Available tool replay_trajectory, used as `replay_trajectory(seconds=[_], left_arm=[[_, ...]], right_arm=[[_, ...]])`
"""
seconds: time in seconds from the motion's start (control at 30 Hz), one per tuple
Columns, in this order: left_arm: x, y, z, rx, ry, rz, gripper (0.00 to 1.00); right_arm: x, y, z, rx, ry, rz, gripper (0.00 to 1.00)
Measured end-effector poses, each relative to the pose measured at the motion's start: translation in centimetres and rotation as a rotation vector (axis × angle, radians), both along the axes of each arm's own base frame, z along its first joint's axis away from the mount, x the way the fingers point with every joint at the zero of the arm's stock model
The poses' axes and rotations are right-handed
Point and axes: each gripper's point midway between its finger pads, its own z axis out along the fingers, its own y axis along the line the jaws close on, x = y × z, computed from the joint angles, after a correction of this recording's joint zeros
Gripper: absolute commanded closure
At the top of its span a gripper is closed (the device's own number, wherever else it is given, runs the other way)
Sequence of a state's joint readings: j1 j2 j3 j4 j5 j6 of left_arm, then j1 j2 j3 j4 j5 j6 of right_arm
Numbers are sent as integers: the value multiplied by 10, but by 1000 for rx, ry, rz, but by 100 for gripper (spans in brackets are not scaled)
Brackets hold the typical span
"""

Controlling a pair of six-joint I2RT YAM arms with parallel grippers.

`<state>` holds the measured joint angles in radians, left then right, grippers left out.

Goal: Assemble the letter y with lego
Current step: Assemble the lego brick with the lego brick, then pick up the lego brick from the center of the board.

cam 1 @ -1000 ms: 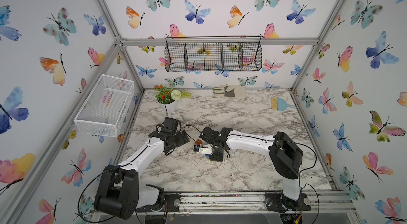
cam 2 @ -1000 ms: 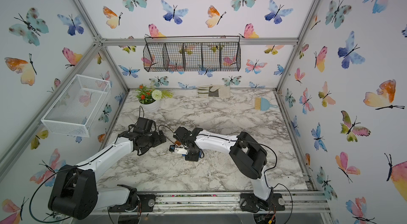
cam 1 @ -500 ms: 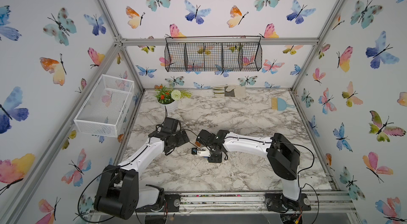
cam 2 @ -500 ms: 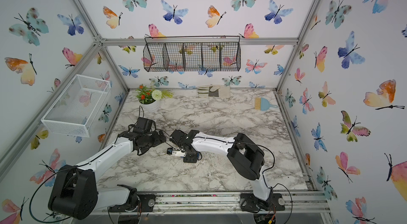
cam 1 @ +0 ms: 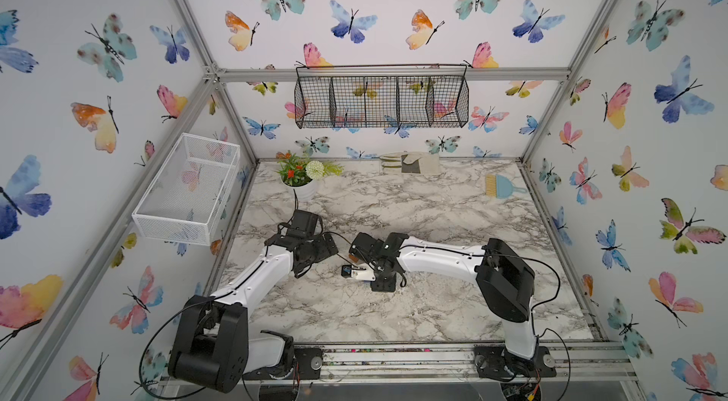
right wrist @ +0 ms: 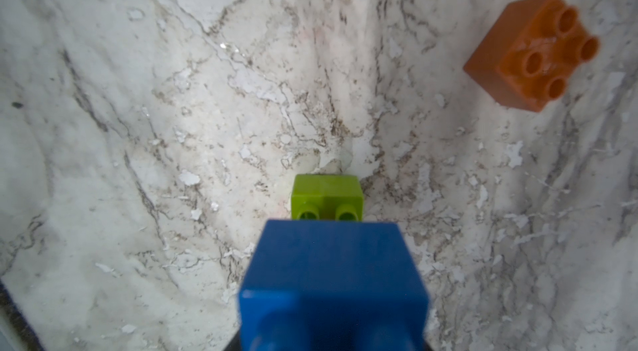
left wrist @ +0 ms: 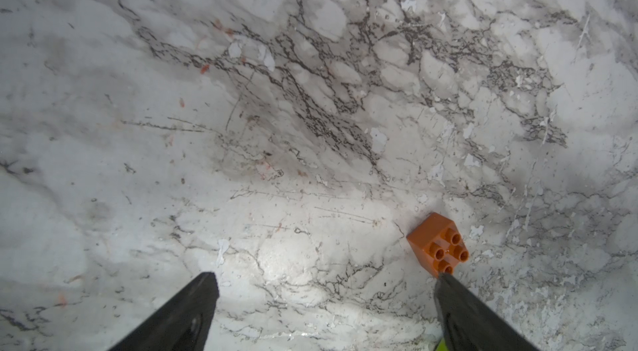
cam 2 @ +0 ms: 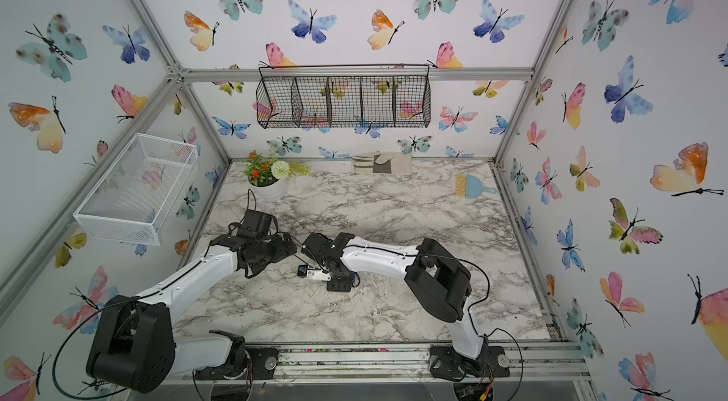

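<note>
Gripping part-built lego point(cam 1: 347, 271), stem step I'd say. In a top view: right claw point(cam 1: 354, 273) low over surface point(cam 1: 433, 312); wire basket point(cam 1: 381, 97) & mesh basket point(cam 1: 189, 190) look empty. Left wrist: left claw point(left wrist: 324, 276) wide, orange brick point(left wrist: 438, 245) loose beside one finger. Right wrist: blue brick point(right wrist: 331, 280) clamped, green brick point(right wrist: 326, 197) joined beyond. Next: orange needs studs lined up w/ green.

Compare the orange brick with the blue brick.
The orange brick lies loose on the marble table; the blue brick is held in the right end effector. The orange brick touches no other brick; the blue brick has a lime green brick against it. Both are studded plastic.
</note>
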<state>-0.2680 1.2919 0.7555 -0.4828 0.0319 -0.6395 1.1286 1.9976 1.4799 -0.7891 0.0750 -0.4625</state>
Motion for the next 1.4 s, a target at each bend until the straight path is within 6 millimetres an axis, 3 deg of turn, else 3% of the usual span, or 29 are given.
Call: replay_trajectory(seconds=[0.4,0.7,1.4], left_arm=[[0,0,0,0,0,1,2],[0,0,0,0,0,1,2],[0,1,0,0,0,5,2]], right_arm=[[-3,4,-1,3,14,8,57],[-6,2,-16,-27,43,9,55],[-6,18,-20,-4,77,6,56]])
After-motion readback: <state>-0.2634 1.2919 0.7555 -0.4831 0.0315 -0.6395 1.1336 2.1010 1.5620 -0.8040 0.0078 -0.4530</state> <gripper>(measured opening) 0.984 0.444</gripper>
